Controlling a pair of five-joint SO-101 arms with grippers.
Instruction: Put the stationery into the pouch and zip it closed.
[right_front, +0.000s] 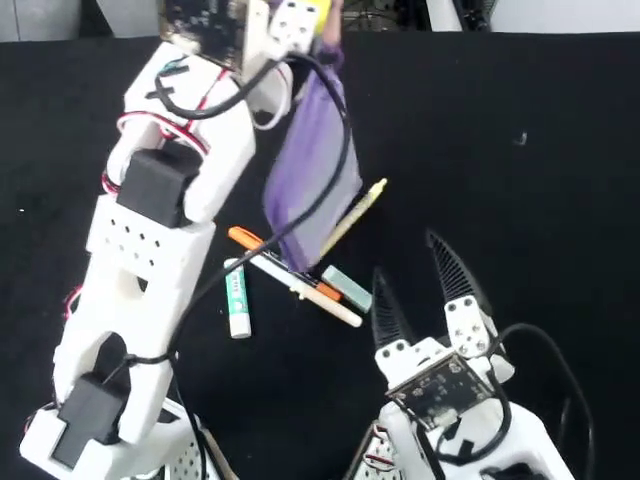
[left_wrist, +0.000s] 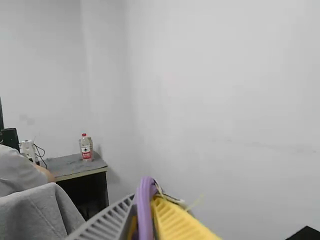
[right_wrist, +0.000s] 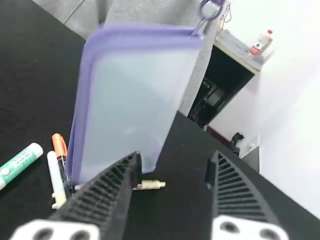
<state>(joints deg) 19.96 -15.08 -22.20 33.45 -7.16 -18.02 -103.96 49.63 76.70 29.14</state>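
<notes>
- Pouch (right_front: 315, 170), purple with a see-through face, hangs tilted over the black surface (right_front: 540, 200); its top end is lifted and its low end is down by the pens.
- The left pincer (left_wrist: 146, 200) is pressed onto a purple strip at the pouch's top, pinched between a yellow finger and a grey one.
- The stationery lies outside the pouch, on the surface near its low end: an orange marker (right_front: 245, 238), a white pen (right_front: 305, 293), a green-and-white stick (right_front: 237, 298) and a pale green eraser (right_front: 347, 287).
- A yellow pencil (right_front: 358, 212) runs along the pouch's edge, on the side nearer the right arm.
- The right pincer (right_front: 405, 255) is part open and grips nothing; its black fingers point at the pouch's low end, just beside the eraser.
</notes>
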